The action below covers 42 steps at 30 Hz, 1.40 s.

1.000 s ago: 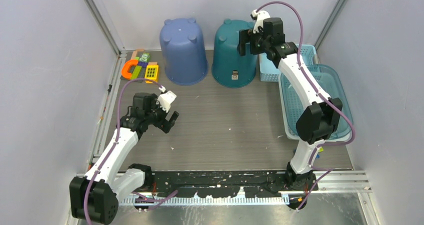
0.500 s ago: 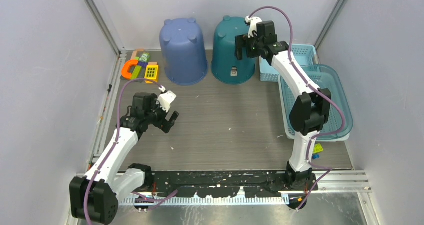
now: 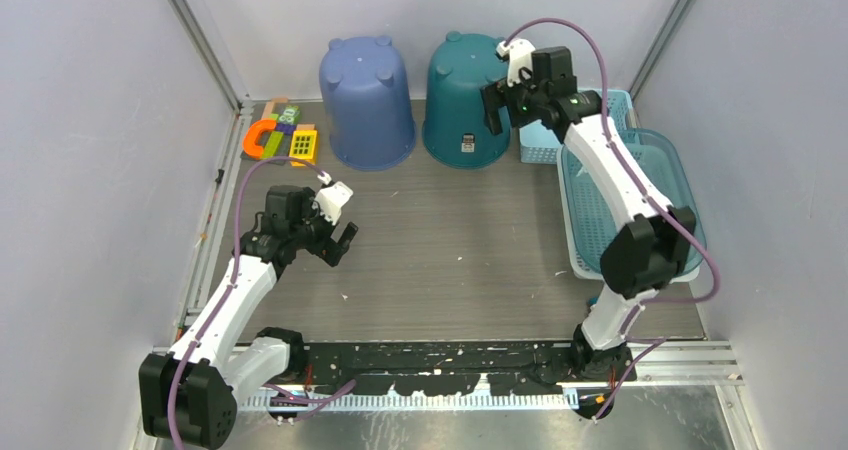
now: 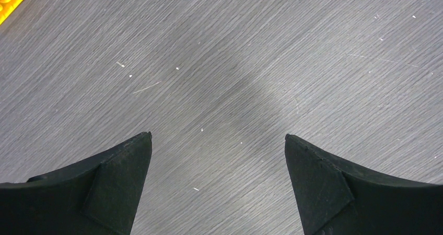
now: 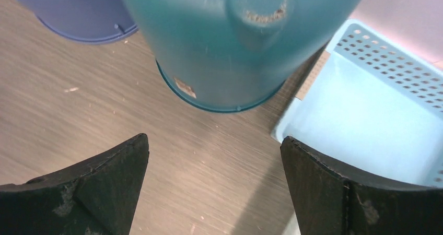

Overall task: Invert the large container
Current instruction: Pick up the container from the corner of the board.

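Observation:
A teal bucket [image 3: 462,105] stands upside down at the back of the table, rim down, small feet on top. It fills the top of the right wrist view [image 5: 230,42]. A purple-blue bucket [image 3: 366,102] stands upside down to its left, and its rim shows in the right wrist view [image 5: 78,21]. My right gripper [image 3: 507,113] is open and empty, raised beside the teal bucket's right side. My left gripper [image 3: 338,246] is open and empty, low over bare table at the left.
A light blue perforated basket [image 3: 550,135] and a larger teal tray [image 3: 680,195] sit on the right. Coloured toy blocks [image 3: 280,138] lie at the back left, one yellow corner in the left wrist view [image 4: 9,0]. Walls close three sides.
My right gripper shifted a little left, then back right and slightly lower. The left arm has not moved. The teal bucket has shifted slightly back; the purple-blue one has not moved.

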Tool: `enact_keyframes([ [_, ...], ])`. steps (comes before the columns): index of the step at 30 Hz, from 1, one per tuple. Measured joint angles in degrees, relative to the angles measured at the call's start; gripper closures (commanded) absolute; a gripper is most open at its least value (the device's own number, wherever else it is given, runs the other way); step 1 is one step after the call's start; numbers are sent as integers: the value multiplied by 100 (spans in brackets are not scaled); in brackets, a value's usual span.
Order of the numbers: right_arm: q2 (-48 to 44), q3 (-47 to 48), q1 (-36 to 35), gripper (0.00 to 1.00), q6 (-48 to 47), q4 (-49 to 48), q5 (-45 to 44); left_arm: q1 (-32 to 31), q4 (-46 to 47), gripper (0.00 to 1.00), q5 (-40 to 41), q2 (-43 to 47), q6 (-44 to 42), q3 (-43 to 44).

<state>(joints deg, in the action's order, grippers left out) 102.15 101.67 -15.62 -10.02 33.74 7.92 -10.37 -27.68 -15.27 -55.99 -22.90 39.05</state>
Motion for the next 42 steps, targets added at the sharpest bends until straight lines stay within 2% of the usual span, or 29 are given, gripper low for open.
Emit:
enact_keyframes([
  [5, -890, -614, 107, 0, -826, 116, 33, 0, -2, 0, -48, 0, 2, 0],
  [9, -1056, -1038, 278, 0, -1484, 184, 24, 0, -11, 0, -94, 26, 2, 0],
  [14, -717, -1443, 588, 0, -2090, 219, 83, 0, -26, 0, -129, 153, 7, 0],
  [21, -192, -1543, 988, 1, -2452, 151, 365, 28, -26, 0, -188, 297, 13, 0],
  [27, 177, -1541, 1099, 7, -2612, -92, 688, 44, -28, 0, -212, 310, 13, 0],
  [42, 1167, -962, 1235, 10, -3296, -313, 1215, 74, -26, 0, -240, 313, 13, 0],
])
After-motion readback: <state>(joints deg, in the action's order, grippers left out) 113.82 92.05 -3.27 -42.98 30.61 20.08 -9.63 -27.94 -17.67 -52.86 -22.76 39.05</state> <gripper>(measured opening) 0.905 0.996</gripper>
